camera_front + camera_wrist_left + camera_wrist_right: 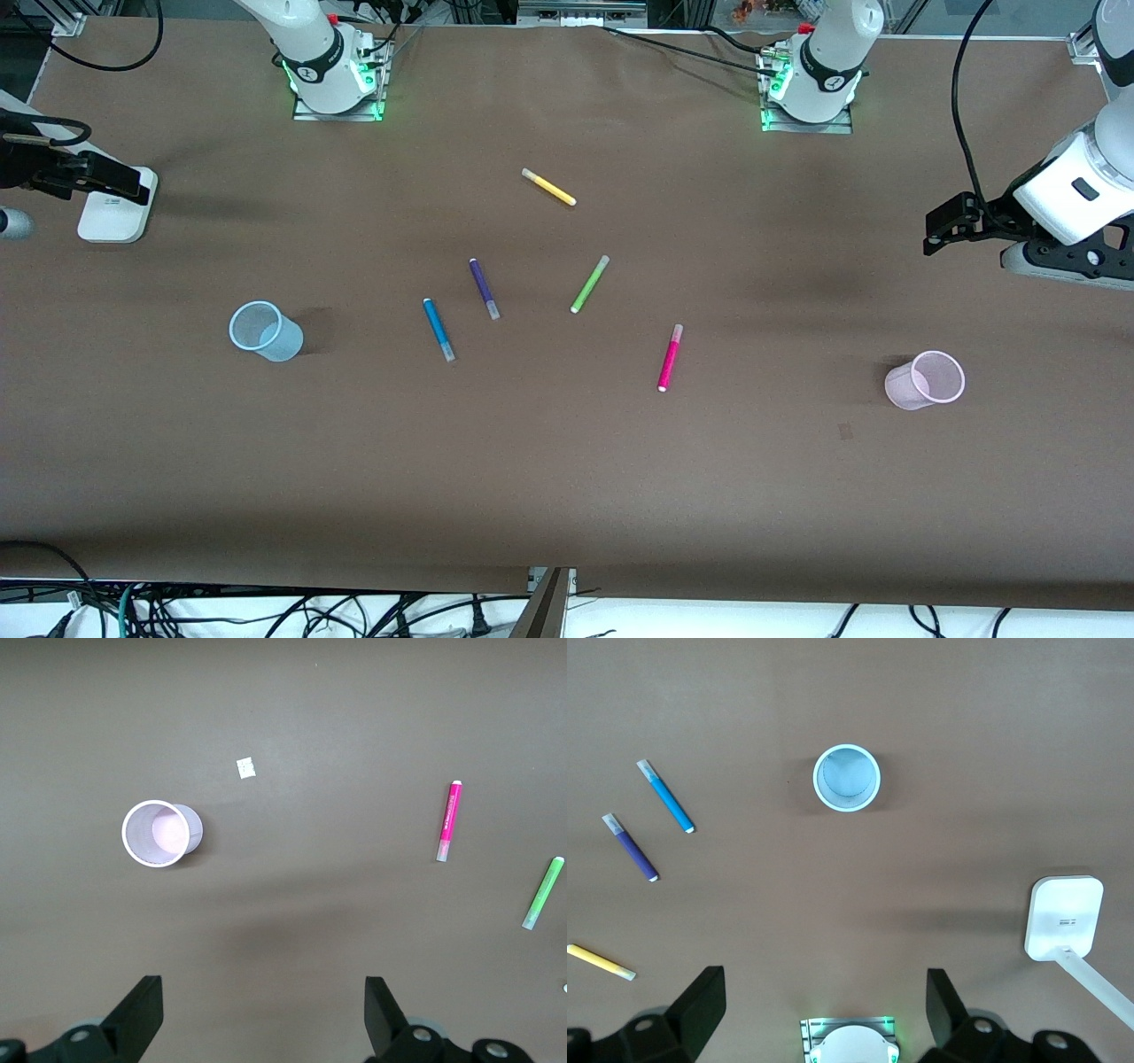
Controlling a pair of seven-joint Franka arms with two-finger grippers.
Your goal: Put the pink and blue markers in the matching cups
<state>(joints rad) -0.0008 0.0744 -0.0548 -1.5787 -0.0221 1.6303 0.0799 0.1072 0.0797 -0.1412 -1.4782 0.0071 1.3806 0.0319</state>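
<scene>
We see the right gripper (819, 1010) held high over the right arm's end of the brown table (567, 496), its two fingers (702, 1001) spread wide and holding nothing. Just beside it in the front view sits a white block (113, 206) on the table; what it is we cannot make out.

The pale blue cup (265, 330) stands upright and empty, well apart from those fingers and nearer the front camera than they are. Next comes the blue marker (438, 330), lying flat with its long axis nearly straight toward the front camera, greyish cap at the nearer end. The dark purple pen (484, 289) lies almost parallel beside it, not touching. A yellow pen (548, 187) rests closer to the arm bases, and a lime green pen (589, 283) slants at mid-table.

The pink marker (670, 357) lies flat, its long axis also running close to straight toward the front camera with a slight tilt, paler cap at the end away from that camera. The pale pink cup (926, 380) stands upright and empty, with a small white scrap (246, 768) on the table near it.

The left gripper (264, 1014) hangs high over the left arm's end of the table, fingers (381, 1010) wide apart and empty; the pink cup and pink marker lie well clear of them.
</scene>
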